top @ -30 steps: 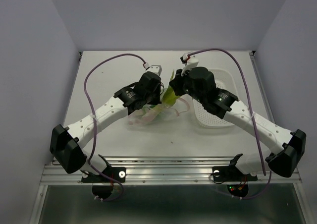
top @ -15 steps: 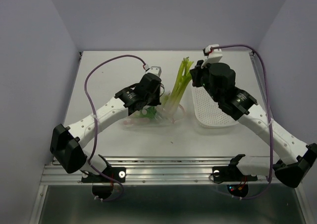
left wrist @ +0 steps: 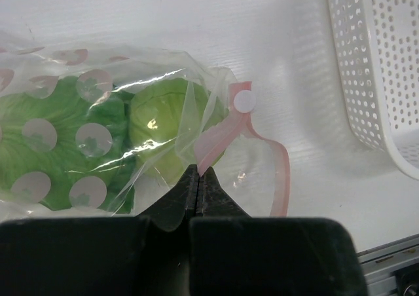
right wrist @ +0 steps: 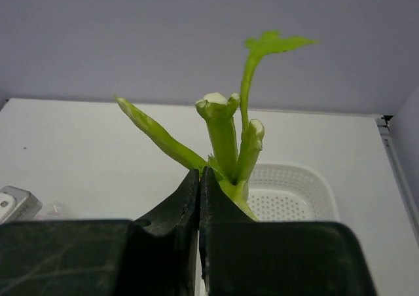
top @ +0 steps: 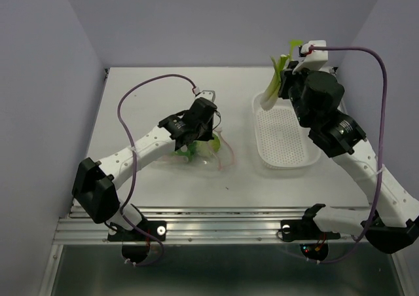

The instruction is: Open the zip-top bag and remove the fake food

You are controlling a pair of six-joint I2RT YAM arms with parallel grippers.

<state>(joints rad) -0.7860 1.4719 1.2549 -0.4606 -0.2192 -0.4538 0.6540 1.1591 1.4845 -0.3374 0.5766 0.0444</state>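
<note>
Partly done — the right fingers, clamped on the stalk, are holding it over the basket; the left fingers are pinching the open bag on the worktop — cabbage and leaves yet to come out.

White perforated basket, right side of white table

A white worktop sits boxed in by plain, pale lavender-grey walls: a back wall along its far edge, a left wall and a right wall along its sides. A ribbed aluminium rail runs along the near edge, with a dark, dull floor below it. The light is soft and even, casting only faint shadows.
</note>
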